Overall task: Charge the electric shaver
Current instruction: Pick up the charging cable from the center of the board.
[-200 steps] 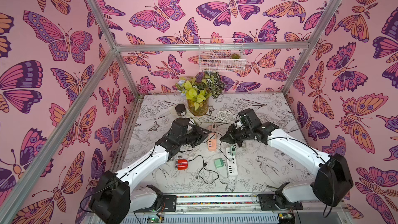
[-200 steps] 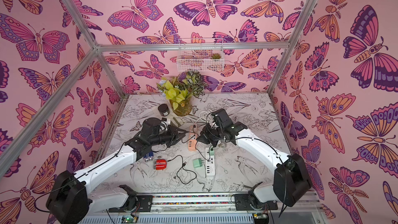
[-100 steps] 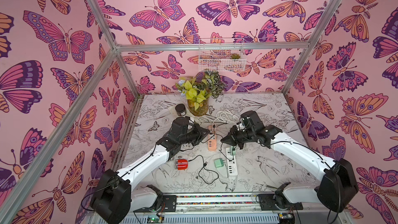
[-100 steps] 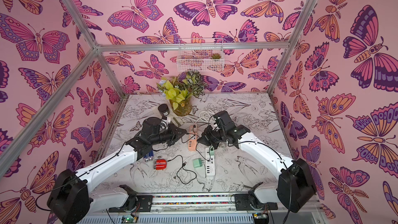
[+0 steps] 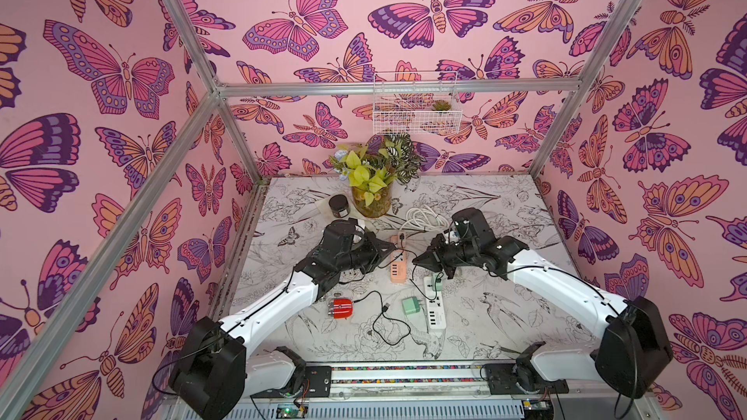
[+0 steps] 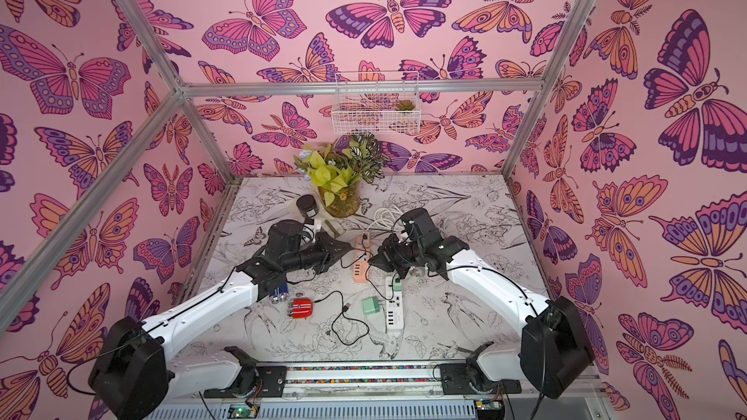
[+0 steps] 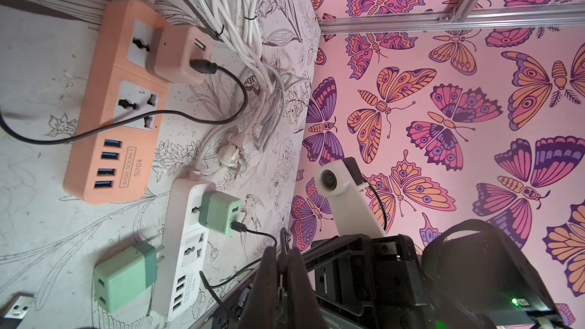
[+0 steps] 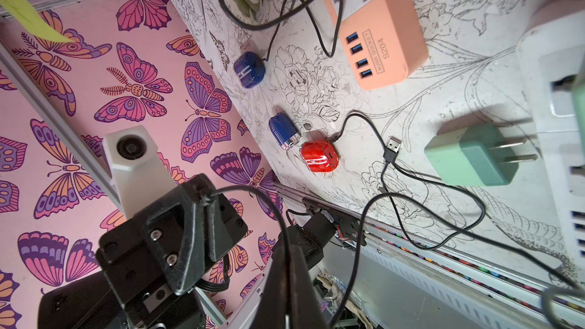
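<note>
On the table (image 5: pixel 485 317), the white power strip (image 5: pixel 434 305) lay mid-front and the red shaver (image 5: pixel 341 309) toward the front-left corner, while my left gripper (image 5: pixel 390 251) and right gripper (image 5: pixel 420 262) were both clenched on the strip's black cable (image 7: pixel 256 233) — best, I judged, to carry it shaver-ward slack, never tugging its plug.

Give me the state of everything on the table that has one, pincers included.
Left pincer: shut on strip cable.
Right pincer: shut on strip cable.
Strip cable: plugged into green adapter on white strip.
Loose adapter: unplugged, lying beside white strip.
Red shaver: corded, USB end unplugged.
Blue shaver: corded.
Pink adapter: in orange strip, lead plugged in.
</note>
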